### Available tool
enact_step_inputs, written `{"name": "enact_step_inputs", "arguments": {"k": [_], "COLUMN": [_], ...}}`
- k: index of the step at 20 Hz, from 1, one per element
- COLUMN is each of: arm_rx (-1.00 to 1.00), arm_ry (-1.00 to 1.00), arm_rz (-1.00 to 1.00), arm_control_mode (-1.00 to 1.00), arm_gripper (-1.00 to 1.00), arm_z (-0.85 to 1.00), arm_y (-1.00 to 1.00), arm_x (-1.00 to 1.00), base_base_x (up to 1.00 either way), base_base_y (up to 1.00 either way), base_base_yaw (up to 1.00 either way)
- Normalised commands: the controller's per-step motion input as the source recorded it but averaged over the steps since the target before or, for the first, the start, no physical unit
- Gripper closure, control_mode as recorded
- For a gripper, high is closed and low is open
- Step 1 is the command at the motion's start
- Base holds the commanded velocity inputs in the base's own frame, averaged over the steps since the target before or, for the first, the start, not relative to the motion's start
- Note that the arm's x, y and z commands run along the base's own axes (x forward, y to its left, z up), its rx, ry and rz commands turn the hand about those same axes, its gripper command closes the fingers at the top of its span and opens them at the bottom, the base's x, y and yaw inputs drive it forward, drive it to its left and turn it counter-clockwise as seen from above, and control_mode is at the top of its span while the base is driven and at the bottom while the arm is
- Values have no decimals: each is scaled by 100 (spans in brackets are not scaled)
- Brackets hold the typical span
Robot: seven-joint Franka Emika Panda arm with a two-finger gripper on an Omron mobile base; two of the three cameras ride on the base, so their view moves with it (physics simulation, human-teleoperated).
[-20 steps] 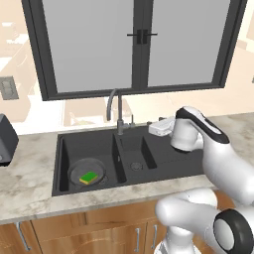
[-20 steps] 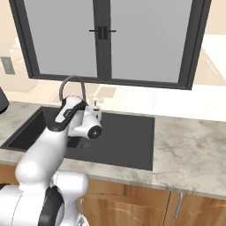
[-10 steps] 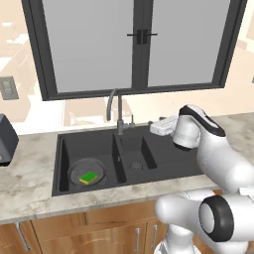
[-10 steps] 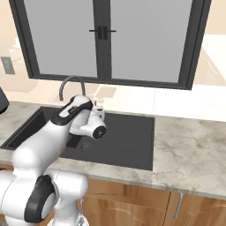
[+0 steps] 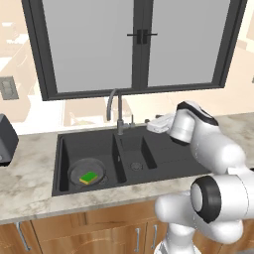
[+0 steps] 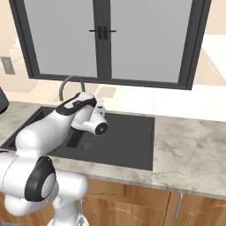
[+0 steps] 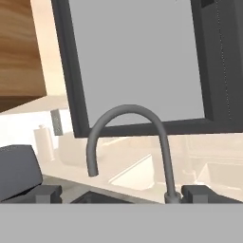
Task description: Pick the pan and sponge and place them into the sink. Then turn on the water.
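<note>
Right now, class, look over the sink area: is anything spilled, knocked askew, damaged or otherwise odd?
Nothing stands out. The pan sits flat in the large basin of the sink with the sponge lying green side up inside it. The faucet stands upright with no water running, and the open gripper is close beside it.

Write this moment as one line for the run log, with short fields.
dark grey round pan: in large basin of black sink | green sponge: on pan | gripper: open, facing grey gooseneck faucet | water: off
</note>
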Motion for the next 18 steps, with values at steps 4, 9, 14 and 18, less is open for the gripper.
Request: {"name": "enact_step_inputs", "arguments": {"k": [4, 9, 14, 18], "arm_rx": [1, 0, 0, 0], "arm_ry": [-3, -1, 0, 0], "arm_rz": [3, 2, 0, 0], "arm_control_mode": [-100, -100, -100, -100], "arm_gripper": [-100, -100, -100, -100], "arm_z": [-14, -19, -9, 0], "arm_y": [7, 4, 2, 8], "arm_x": [19, 17, 19, 17], "base_base_x": [0, 0, 0, 0], "base_base_y": [0, 0, 0, 0], "base_base_yaw": [0, 0, 0, 0]}}
